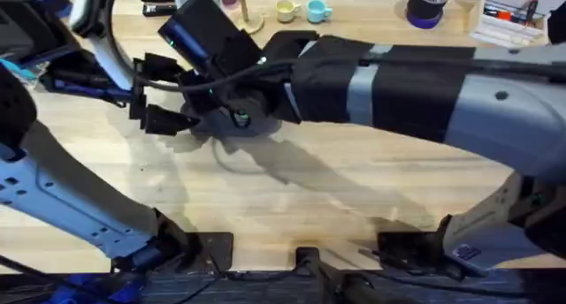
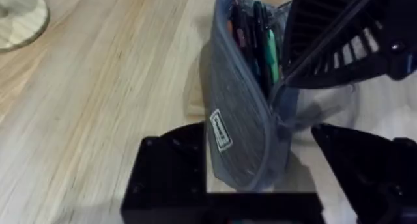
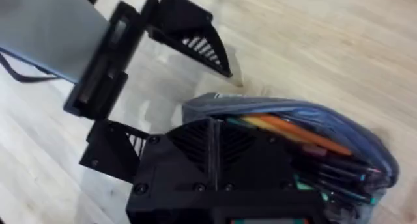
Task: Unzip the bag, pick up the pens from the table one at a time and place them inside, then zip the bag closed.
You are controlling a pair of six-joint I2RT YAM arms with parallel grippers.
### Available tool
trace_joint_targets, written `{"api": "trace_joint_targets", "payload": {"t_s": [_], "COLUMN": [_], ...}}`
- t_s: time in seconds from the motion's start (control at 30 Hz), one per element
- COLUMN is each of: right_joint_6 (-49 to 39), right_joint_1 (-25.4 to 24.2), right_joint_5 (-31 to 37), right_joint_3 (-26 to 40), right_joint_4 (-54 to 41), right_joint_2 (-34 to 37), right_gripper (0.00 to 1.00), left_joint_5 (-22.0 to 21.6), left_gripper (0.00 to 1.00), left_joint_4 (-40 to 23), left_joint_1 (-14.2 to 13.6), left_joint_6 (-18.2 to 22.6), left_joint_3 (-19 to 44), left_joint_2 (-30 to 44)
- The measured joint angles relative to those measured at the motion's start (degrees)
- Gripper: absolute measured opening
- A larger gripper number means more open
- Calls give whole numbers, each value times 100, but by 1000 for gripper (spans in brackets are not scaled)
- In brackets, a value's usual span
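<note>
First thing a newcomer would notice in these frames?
The right arm stretches large and dark across the table from right to left, its gripper down at the open bag. The bag's mouth gapes, showing pens inside, orange and green among darker ones. The left gripper sits open just beside the bag, one finger on each side of its end in the left wrist view.

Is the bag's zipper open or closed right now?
Open. The bag gapes along its top, with pens showing inside through the gap.

The bag's (image 2: 238, 129) label (white patch) is unreadable.
</note>
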Motion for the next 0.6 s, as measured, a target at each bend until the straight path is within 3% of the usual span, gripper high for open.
{"api": "trace_joint_targets", "payload": {"t_s": [0.07,0.13,0.2,0.27,0.3,0.37,0.6], "right_joint_6": [0,0,0,-2,-2,-2,-2], "right_joint_1": [-47,-98,-129,-141,-145,-160,-211], "right_joint_5": [14,30,34,42,47,47,49], "right_joint_3": [0,0,0,0,0,0,0], "right_joint_4": [14,15,15,16,16,16,16], "right_joint_2": [0,-1,-2,0,0,0,-2], "right_gripper": [28,28,28,28,28,28,28], "left_joint_5": [0,-1,-4,-4,-7,-25,-33], "left_gripper": [848,595,419,388,314,85,45], "left_joint_4": [124,207,228,233,245,283,293], "left_joint_1": [-96,-127,-125,-118,-118,-118,-118], "left_joint_6": [-165,-297,-370,-432,-469,-490,-552], "left_joint_3": [0,0,0,0,0,-2,-2], "left_joint_2": [8,10,10,10,10,12,12]}}
